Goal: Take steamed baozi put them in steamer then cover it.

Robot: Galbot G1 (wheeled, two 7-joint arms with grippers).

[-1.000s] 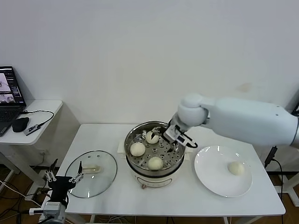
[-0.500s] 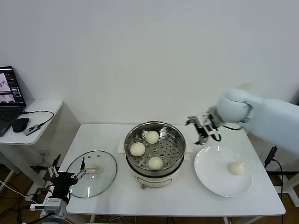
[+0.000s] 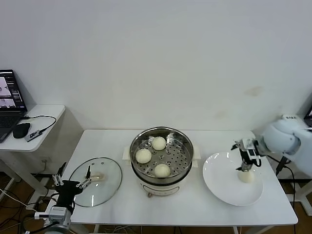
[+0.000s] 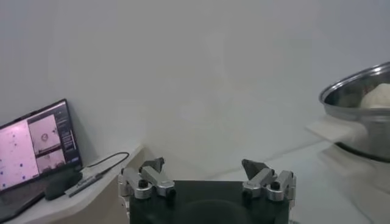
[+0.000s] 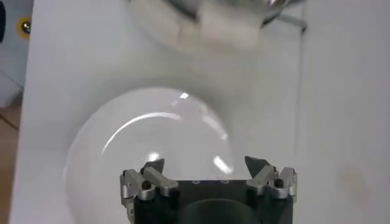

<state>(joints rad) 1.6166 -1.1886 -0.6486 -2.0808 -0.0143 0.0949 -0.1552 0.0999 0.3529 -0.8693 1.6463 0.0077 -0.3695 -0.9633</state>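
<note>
The steamer stands mid-table with three steamed baozi on its perforated tray: one at the back, one on the left, one at the front. Another baozi lies on the white plate at the right. My right gripper is still well above the plate, open and empty; in the right wrist view the right gripper faces the plate. The cover lies flat on the table left of the steamer. My left gripper waits open at the table's front left corner, and the left gripper looks toward the wall.
A side table at the far left carries a laptop, a mouse and a cable. The white wall runs close behind the main table. The right arm's body stands past the table's right edge.
The right gripper has left the steamer, where the back baozi now rests, and swung right and down to well above the plate. The left gripper has hardly shifted.
</note>
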